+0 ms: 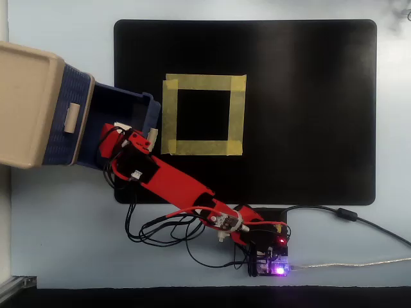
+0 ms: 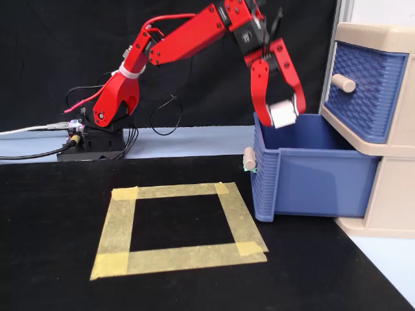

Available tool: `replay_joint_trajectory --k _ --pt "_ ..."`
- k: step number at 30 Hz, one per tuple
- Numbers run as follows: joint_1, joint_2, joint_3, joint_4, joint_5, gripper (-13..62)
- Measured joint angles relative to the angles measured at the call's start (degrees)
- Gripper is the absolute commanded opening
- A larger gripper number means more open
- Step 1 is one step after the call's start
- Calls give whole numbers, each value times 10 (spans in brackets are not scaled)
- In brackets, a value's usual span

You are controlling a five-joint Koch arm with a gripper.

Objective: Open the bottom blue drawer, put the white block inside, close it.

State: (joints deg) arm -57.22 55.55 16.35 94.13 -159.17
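Observation:
The bottom blue drawer (image 2: 318,184) stands pulled out of the beige cabinet (image 2: 389,207), its small beige handle (image 2: 249,158) facing the mat. My red gripper (image 2: 283,120) hangs just above the drawer's open front part, shut on the white block (image 2: 283,113). In the overhead view the gripper (image 1: 117,130) sits over the drawer's interior (image 1: 122,102), and a bit of the white block (image 1: 121,126) shows between the red fingers. The block is held clear of the drawer floor.
A yellow tape square (image 2: 178,227) lies on the black mat (image 1: 302,109) with nothing inside it. The upper blue drawer (image 2: 366,84) is shut. The arm's base and loose cables (image 1: 257,240) sit at the mat's near edge in the overhead view.

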Motion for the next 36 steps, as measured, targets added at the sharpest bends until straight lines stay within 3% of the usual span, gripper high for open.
replay_joint_trajectory --k 3,4,10,15,20,23,27,36 --pt "-5 -10 -6 -7 1 290" --pt "-6 -12 -5 -15 1 330" --pt "1 4 -4 -69 1 339" --pt "41 163 9 102 9 338" --pt "108 200 243 187 156 338" --pt "114 189 322 170 208 338" --pt "100 108 319 87 217 338" --pt "4 -62 80 -144 171 341"
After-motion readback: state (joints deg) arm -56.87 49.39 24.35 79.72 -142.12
